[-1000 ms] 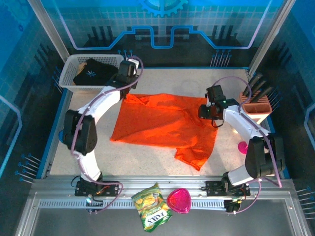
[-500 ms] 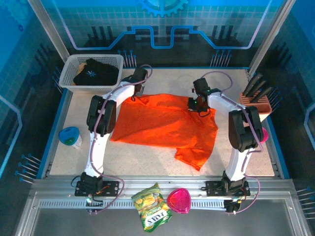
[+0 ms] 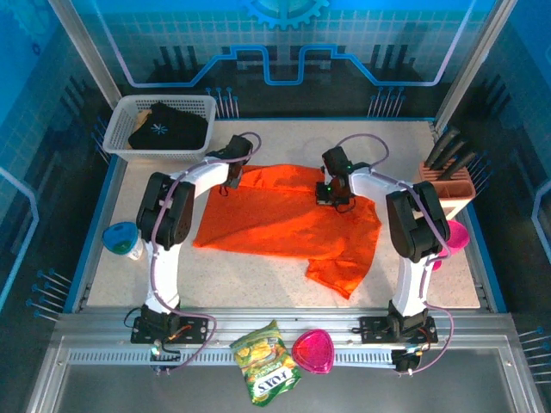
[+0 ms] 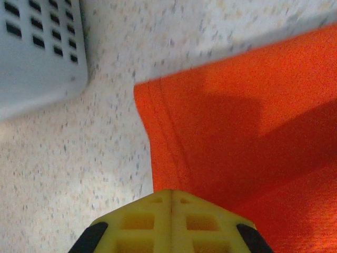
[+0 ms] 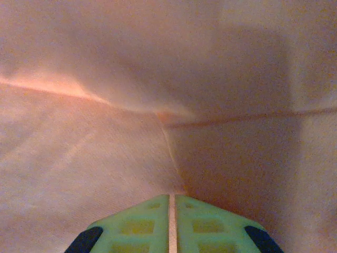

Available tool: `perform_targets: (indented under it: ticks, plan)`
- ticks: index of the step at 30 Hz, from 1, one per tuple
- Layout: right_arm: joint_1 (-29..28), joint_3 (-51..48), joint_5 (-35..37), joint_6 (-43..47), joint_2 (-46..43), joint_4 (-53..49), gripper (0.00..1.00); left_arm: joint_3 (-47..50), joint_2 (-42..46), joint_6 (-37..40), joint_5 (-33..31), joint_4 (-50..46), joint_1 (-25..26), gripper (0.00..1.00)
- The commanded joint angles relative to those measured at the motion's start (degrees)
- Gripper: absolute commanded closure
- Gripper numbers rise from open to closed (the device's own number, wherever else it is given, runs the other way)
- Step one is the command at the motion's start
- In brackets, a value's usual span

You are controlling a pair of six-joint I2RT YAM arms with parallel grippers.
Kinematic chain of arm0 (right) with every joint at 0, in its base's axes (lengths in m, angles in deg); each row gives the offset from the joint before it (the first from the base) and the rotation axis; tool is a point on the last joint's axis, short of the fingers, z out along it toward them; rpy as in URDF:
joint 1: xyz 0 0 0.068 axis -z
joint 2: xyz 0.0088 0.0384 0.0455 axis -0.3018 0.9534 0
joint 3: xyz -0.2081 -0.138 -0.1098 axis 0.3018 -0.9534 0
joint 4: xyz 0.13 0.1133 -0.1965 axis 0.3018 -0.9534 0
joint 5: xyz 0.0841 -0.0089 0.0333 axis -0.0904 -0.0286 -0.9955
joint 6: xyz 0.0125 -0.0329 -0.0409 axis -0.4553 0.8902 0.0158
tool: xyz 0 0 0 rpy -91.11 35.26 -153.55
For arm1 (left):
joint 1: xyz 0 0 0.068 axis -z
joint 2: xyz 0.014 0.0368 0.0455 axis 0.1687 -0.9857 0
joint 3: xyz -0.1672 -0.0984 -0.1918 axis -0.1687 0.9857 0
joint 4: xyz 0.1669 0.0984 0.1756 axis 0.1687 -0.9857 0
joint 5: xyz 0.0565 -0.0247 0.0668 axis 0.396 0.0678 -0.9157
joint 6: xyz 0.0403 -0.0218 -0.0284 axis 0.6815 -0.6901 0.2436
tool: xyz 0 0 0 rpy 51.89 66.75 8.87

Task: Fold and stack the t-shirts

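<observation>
The orange t-shirt (image 3: 284,219) lies spread flat in the middle of the table, one sleeve pointing toward the near right. The black t-shirt (image 3: 162,127) with a white starburst lies bunched in the white basket (image 3: 118,129) at the far left. My left gripper (image 3: 230,178) is shut, its yellow tips (image 4: 171,192) resting over the orange shirt's (image 4: 237,137) far-left hem with no cloth seen between them. My right gripper (image 3: 331,196) is down on the shirt's far right part. Its green jaws (image 5: 171,196) are shut on a raised fold of the orange cloth (image 5: 105,132).
The basket's wall (image 4: 37,58) stands close to the left gripper. An orange knife rack (image 3: 449,185) is at the far right and a pink dish (image 3: 454,237) beside it. A teal cup (image 3: 122,239) sits at the left edge. A snack bag (image 3: 267,360) and pink bowl (image 3: 312,350) lie on the near rail.
The left gripper came from beside the basket down to the shirt's far-left corner, staying shut. The right gripper moved left onto the shirt and closed on the cloth.
</observation>
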Motion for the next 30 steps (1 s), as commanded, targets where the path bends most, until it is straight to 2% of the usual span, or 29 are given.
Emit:
perform_targets:
  ticks: [1,12,16,18,21,24,26,30]
  plan:
    - [-1.17,-2.5,0.11,-1.84,-1.81,0.56,0.88,3.52,3.77,-1.9,-3.36,2.42,0.78,1.0]
    - [-1.63,-5.93,-0.06,-3.22,-4.76,2.16,0.89,8.64,8.98,-3.0,-7.82,6.47,3.38,1.0]
    - [-1.91,-5.92,-0.33,-1.59,-10.41,0.66,0.87,12.61,16.68,-7.63,-10.13,6.8,4.26,0.99]
    - [-1.85,-5.9,-0.1,-0.41,-13.7,-0.8,0.85,13.94,22.53,-10.79,-10.7,4.29,4.15,0.89]
    - [-1.85,-6.31,0.31,1.62,-18.82,-3.43,0.79,13.22,30.43,-18.75,-10.17,-6.12,3.21,0.72]
    - [-1.79,-7.68,0.83,3.21,-23.88,-5.45,0.74,12.84,36.43,-27.89,-4.37,-18.13,1.38,0.54]
    - [-1.67,-8.74,0.78,3.85,-27.05,-6.78,0.7,15.73,40.8,-30.86,0.21,-21.94,0.67,0.44]
    - [-1.59,-10.7,0.16,5.21,-33.44,-8.38,0.62,26.06,51.83,-36.38,9.61,-25.03,-1.49,0.4]
